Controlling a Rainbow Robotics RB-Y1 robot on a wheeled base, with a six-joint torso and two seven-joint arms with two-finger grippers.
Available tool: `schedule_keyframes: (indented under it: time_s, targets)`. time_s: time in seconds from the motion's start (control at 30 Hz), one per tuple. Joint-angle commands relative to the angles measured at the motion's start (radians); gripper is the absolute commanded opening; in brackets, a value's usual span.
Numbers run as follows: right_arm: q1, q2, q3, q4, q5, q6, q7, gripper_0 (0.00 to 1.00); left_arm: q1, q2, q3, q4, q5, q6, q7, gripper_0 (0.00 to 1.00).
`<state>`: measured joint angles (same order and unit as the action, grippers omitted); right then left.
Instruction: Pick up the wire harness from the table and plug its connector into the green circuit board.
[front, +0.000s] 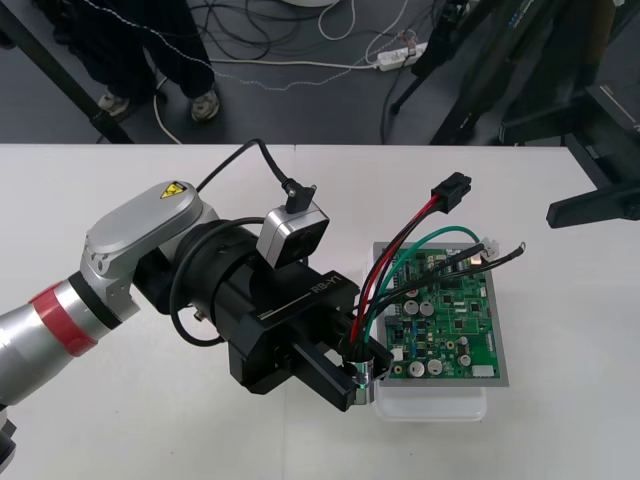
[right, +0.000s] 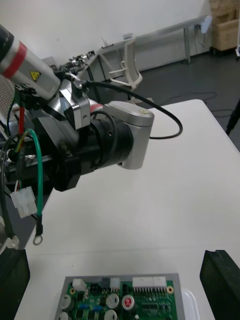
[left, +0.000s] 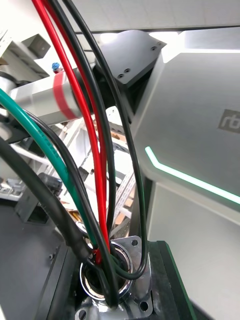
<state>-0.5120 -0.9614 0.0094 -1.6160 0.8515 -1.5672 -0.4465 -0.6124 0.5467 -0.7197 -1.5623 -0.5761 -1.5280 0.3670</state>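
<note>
Pickup is judged done: the left jaws are closed on the round metal socket (front: 362, 372) of the wire harness (front: 371, 303), just beside the near-left corner of the green circuit board (front: 455, 320). From those jaws the wires are carried up and across the board to the black plug (front: 452, 190), which is seen past the far edge, unseated; plugging is left. Bare worktop (front: 180, 440) is offered around the white base (front: 430, 405). The right jaws are spread wide and empty, nothing between them.
</note>
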Motion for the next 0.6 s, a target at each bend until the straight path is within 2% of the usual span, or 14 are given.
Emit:
schedule_keyframes:
  time_s: [0.03, 0.27, 0.6]
  targets:
    - [-0.068, -0.023, 0.080, 0.015, -0.104, -0.004, 0.009, 1.00, 0.028, -0.070, 0.029, -0.053, 0.018, -0.043, 0.058, 0.00]
    - [-0.108, 0.009, 0.172, 0.016, -0.223, -0.004, 0.002, 1.00, 0.026, -0.166, 0.029, -0.051, -0.033, -0.043, 0.081, 0.00]
    - [-0.112, 0.047, 0.178, 0.016, -0.335, -0.004, -0.101, 1.00, 0.028, -0.157, 0.000, -0.053, -0.013, -0.043, 0.098, 0.00]
